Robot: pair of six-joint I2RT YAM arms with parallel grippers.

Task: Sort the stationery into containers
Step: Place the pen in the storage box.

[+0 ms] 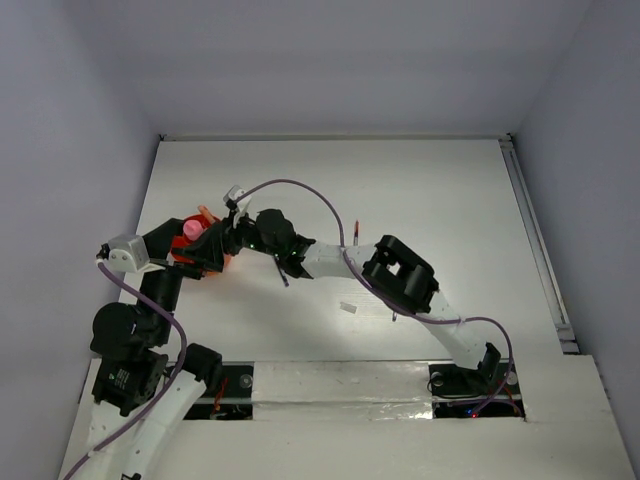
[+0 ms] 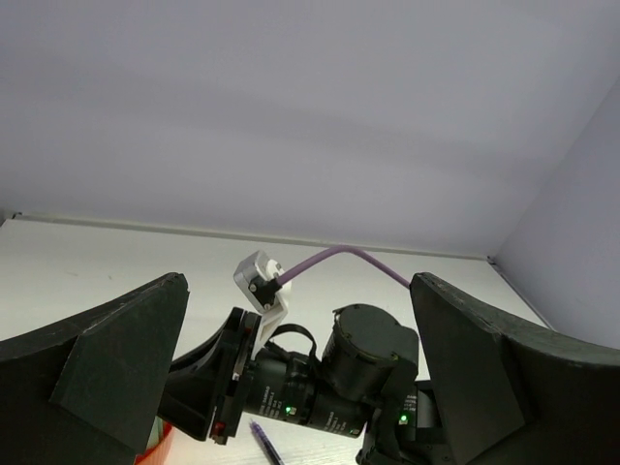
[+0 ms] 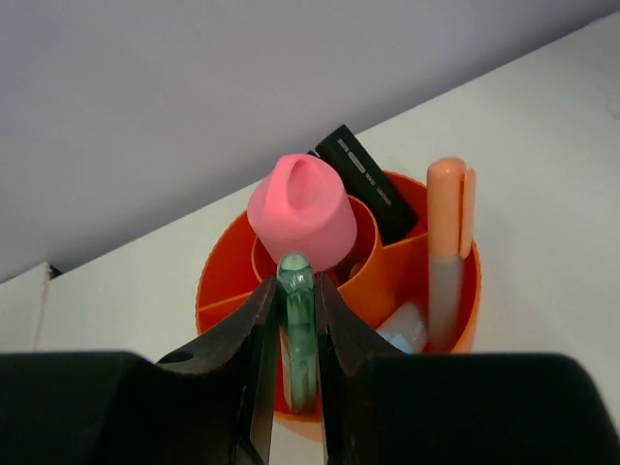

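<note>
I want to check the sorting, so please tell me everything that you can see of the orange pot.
The orange pot is round, of glossy plastic, and stands upright on the white table. A centre tube and walls divide it into compartments. A pink cap sits in the centre tube, a black item leans at the back, an orange marker stands at the right, and a pale blue cap lies low beside it. The right gripper holds a green marker in the front compartment.

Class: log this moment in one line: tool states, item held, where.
left tool: open | right tool: shut on green pen | pen: reaching into pot | pot: holds pink cap, orange marker
</note>
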